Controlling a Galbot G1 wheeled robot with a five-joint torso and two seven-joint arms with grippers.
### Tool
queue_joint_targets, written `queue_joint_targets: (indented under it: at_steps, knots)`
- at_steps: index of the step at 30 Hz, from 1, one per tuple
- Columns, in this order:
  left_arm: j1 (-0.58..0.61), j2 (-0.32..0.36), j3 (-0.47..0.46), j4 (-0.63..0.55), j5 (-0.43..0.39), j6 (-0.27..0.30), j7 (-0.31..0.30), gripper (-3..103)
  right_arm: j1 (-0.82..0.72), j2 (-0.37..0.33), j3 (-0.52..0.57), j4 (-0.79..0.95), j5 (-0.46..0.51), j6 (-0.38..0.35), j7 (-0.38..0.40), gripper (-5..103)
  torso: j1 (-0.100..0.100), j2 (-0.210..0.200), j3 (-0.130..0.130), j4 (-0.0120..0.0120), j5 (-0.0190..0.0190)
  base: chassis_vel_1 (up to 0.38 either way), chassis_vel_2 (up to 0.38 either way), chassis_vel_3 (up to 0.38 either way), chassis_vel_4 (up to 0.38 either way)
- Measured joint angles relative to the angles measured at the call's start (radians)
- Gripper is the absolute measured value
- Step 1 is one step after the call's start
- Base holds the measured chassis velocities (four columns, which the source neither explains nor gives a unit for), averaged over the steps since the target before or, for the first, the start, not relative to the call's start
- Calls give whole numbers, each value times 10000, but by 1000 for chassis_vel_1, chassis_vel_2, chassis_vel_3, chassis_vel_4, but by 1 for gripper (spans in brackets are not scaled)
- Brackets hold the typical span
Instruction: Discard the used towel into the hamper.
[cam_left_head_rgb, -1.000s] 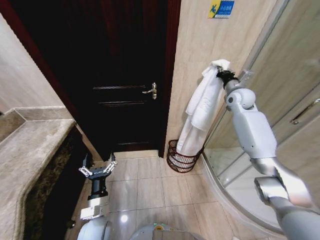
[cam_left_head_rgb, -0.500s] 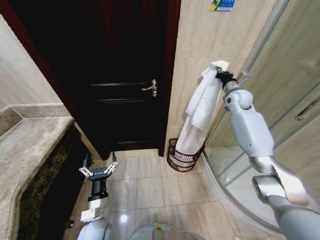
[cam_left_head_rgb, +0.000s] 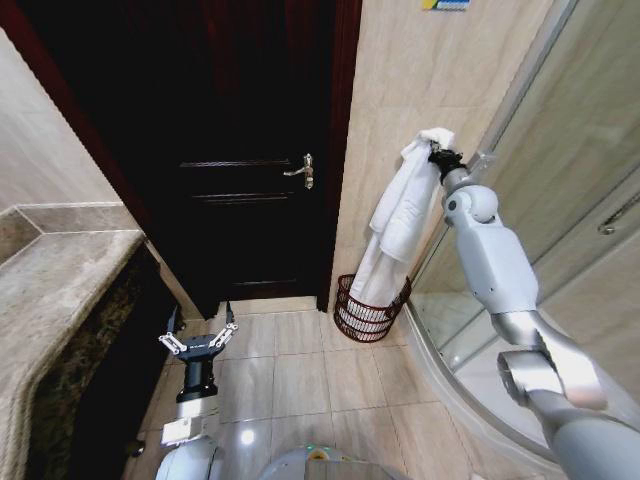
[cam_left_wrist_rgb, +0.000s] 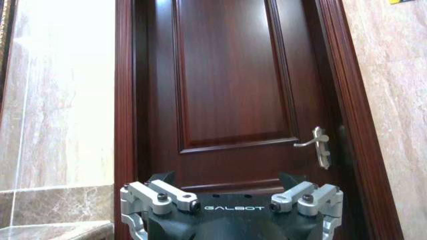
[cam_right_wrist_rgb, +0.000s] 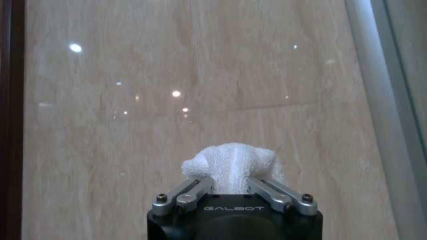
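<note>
right gripper (cam_left_head_rgb: 437, 153) pinches the top of the towel (cam_left_head_rgb: 398, 228) high above the hamper (cam_left_head_rgb: 369, 307), its lower end dangling into the rim, release pending; left gripper (cam_left_head_rgb: 198, 333) idle, spread wide, well aside.

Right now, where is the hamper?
In the head view, the hamper stands on the floor on the robot's right, against the tiled wall beside the dark door, directly under the hanging towel.

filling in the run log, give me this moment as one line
right end effector: shut on white terry towel, held high | towel end hangs into reddish-brown openwork hamper | left end effector: open, idle low near dark wooden door
</note>
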Motion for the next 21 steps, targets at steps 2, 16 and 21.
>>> queue_joint_targets:
  at_steps: [2, 16, 21]
  knots:
    - [10, 0, -31, 46, -4, -2, 3, 100, -52, 96, 33, -78, -131, 23, -11, 8, -79, -167, -93, 0, -1, 0, 0, 0, 0]
    - [81, 0, -21, 79, -60, -36, 22, 100, -85, 259, 159, -347, -463, 39, -42, 8, -370, -826, -460, 0, -2, 0, 0, 0, 0]
    - [117, 0, 16, 74, -25, -42, 34, 100, -205, 222, 189, -306, -474, 39, -43, 8, -473, -1052, -582, 0, 1, 0, 0, 0, 0]
